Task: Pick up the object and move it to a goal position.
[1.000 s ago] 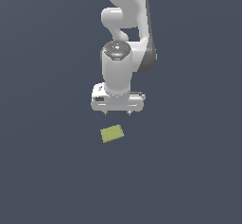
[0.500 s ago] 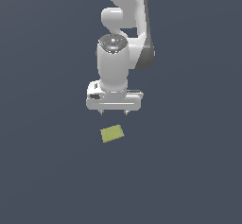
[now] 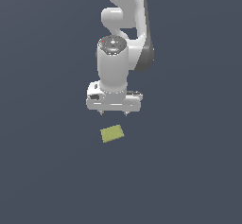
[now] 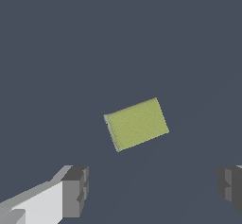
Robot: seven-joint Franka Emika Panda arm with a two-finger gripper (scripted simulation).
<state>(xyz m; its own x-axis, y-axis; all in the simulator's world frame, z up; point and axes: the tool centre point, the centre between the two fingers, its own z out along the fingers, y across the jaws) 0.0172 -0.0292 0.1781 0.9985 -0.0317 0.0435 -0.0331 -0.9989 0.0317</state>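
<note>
The object, a small flat yellow-green block (image 3: 112, 133), lies on the dark grey floor (image 3: 42, 171), slightly skewed. My white gripper (image 3: 114, 114) hangs a short way above and just behind it, pointing down, open, with nothing between its fingertips. In the wrist view the same block (image 4: 137, 124) lies flat and apart from the two dark finger pads (image 4: 75, 190), which stand far wider apart than the block and do not touch it.
The white arm (image 3: 125, 24) rises behind the gripper toward the top of the exterior view. Plain dark grey floor lies all around the block. No goal marker shows in either view.
The gripper has shifted slightly toward the exterior view's left and a little lower. The block has not moved.
</note>
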